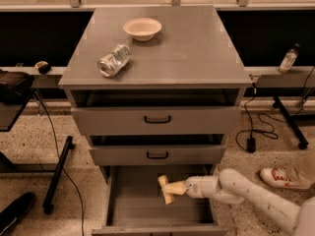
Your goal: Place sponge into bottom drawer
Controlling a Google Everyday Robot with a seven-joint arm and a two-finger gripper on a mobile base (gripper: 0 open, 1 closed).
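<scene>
The bottom drawer (135,205) of the grey cabinet is pulled open and shows a flat grey floor. My gripper (171,187) reaches in from the right on a white arm and is shut on the sponge (164,182). The sponge is a yellow foam block held on edge, tilted, above the middle of the drawer floor. I cannot tell whether it touches the floor.
The two upper drawers (157,119) with black handles stand slightly open above the arm. A pale bowl (142,28) and a lying metal can (114,60) are on the cabinet top. A shoe (278,177) and cables (256,132) lie on the floor at right, and a black stand (56,173) is at left.
</scene>
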